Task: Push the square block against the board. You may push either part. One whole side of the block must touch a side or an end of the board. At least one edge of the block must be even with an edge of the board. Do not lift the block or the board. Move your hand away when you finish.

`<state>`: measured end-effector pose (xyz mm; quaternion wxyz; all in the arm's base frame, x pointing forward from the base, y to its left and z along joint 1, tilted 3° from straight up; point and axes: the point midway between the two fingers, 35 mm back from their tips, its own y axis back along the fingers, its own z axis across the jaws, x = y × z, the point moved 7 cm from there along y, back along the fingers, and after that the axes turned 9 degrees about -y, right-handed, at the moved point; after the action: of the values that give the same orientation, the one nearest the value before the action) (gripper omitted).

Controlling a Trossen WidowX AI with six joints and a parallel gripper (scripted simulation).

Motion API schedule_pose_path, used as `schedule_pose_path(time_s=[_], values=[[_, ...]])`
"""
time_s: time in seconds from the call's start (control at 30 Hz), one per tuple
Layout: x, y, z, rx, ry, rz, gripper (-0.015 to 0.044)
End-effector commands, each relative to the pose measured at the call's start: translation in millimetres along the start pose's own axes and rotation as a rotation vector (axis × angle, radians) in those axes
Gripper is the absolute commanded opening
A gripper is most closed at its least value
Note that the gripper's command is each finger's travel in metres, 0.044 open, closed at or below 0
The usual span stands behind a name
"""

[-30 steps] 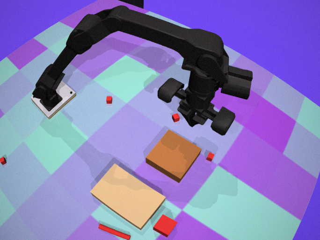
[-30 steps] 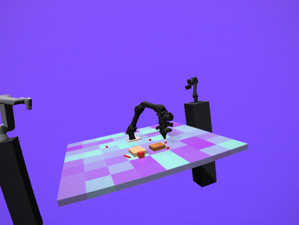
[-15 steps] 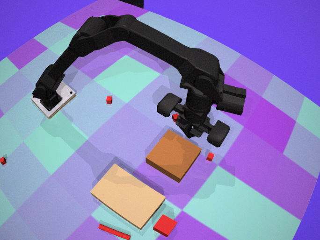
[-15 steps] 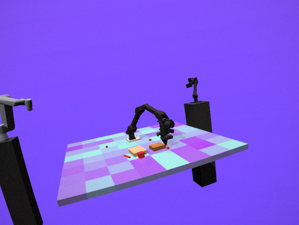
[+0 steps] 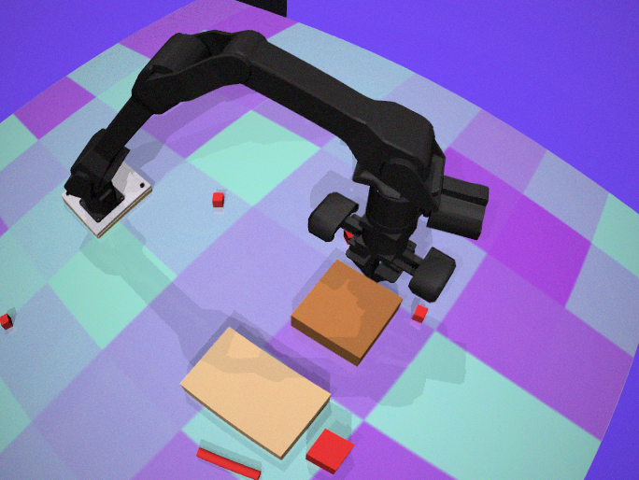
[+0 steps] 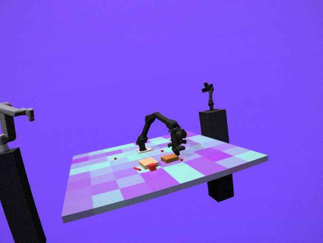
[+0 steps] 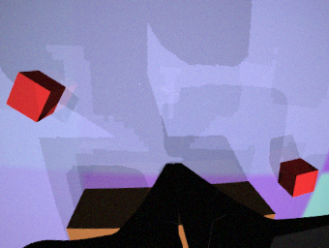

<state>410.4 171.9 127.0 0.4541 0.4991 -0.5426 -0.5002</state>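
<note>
At block [image 5: 347, 310] far edge: gripper [image 5: 381, 275] closed, empty

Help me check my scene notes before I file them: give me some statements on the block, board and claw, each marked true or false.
1. The orange square block touches the tan board. False: a gap of floor separates them.
2. The claw is shut and empty. True.
3. The claw sits at the block's far edge. True.
4. A flat red square lies on top of the board. False: it lies on the floor beside the board's end.
</note>
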Motion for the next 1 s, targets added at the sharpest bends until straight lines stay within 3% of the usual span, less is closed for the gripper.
schedule_pose_path(time_s=[0.0, 0.97], values=[[5.5, -0.4, -1.2, 0.001, 0.001, 0.003, 0.0000], [34.3, -0.4, -6.1, 0.001, 0.001, 0.006, 0.0000]])
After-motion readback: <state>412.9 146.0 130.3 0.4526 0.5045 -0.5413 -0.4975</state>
